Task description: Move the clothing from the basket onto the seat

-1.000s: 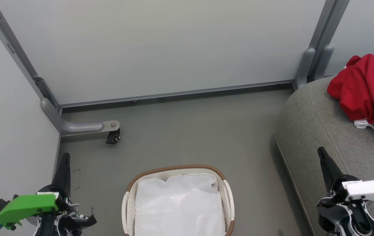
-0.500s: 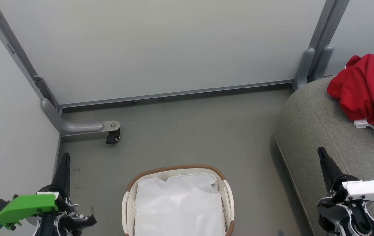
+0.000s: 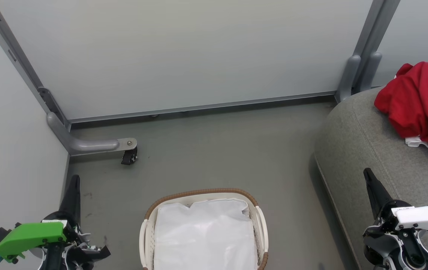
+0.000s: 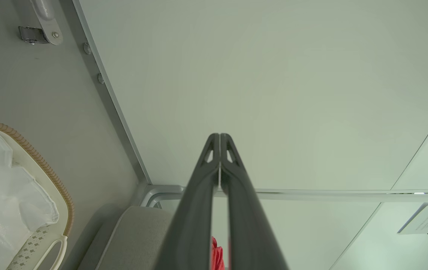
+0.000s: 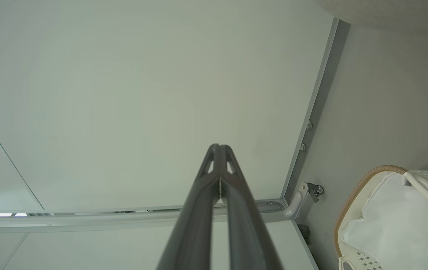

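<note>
Clothing lies heaped on the seat, ahead and to the right of the right gripper, the nearer one. Its fingers are pressed together and hold nothing, like the left gripper's. The basket between them holds a white liner. No writing is readable.

1. The basket stands on the floor at the bottom centre of the head view, with the liner inside it.
2. The seat takes the right side, and the clothing lies on it at the upper right.
3. The left gripper is at the lower left and the right gripper at the lower right, overlapping the seat.
</note>
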`<state>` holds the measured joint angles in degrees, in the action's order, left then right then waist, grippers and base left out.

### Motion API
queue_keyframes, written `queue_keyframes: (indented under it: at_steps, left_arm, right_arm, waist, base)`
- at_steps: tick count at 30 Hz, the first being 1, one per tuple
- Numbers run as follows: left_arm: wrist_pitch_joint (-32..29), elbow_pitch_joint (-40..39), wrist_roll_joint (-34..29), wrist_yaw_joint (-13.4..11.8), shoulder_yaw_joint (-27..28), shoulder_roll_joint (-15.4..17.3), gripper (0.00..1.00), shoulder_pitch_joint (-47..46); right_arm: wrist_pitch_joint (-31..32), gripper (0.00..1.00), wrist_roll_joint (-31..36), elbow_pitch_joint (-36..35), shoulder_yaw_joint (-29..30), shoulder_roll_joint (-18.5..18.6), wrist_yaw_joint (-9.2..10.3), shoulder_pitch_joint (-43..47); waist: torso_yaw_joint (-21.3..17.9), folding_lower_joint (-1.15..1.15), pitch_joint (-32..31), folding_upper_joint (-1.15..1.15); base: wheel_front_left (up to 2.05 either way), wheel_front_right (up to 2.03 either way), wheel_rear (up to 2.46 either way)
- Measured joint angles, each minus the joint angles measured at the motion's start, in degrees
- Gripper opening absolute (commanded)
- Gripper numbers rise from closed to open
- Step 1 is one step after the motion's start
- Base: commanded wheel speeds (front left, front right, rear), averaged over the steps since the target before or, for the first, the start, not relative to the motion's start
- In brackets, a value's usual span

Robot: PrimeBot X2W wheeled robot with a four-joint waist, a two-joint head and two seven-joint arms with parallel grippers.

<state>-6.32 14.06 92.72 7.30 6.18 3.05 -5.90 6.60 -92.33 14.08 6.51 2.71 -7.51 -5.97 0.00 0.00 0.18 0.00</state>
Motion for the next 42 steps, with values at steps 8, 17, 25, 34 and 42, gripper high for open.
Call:
queue_keyframes:
  at_steps: [8, 17, 25, 34, 42]
  left_arm:
    - [-0.1, 0.0, 0.0, 0.0, 0.0, 0.0, 0.00, 0.0]
    - [-0.1, 0.0, 0.0, 0.0, 0.1, 0.0, 0.00, 0.0]
    - [-0.2, 0.0, -0.1, 0.0, 0.1, 0.0, 0.00, 0.0]
    - [-0.2, 0.0, -0.1, 0.0, 0.2, -0.1, 0.00, 0.0]
    - [-0.2, 0.0, -0.1, 0.0, 0.2, -0.1, 0.00, 0.0]
  right_arm:
    - [0.0, 0.00, 0.0, 0.0, 0.0, 0.0, 0.00, 0.0]
    - [0.0, 0.00, 0.0, 0.0, 0.0, 0.0, 0.00, 0.0]
    - [0.0, 0.00, 0.0, 0.0, 0.0, 0.0, 0.00, 0.0]
    - [0.0, 0.00, 0.0, 0.0, 0.0, 0.0, 0.00, 0.0]
    - [0.0, 0.00, 0.0, 0.0, 0.0, 0.0, 0.00, 0.0]
  waist:
    - [0.0, 0.00, 0.0, 0.00]
    - [0.0, 0.00, 0.0, 0.00]
    - [0.0, 0.00, 0.0, 0.00]
    - [0.0, 0.00, 0.0, 0.00]
    - [0.0, 0.00, 0.0, 0.00]
  base:
    - [0.00, 0.00, 0.00]
    - [0.00, 0.00, 0.00]
    - [0.00, 0.00, 0.00]
    - [0.00, 0.00, 0.00]
    - [0.00, 0.00, 0.00]
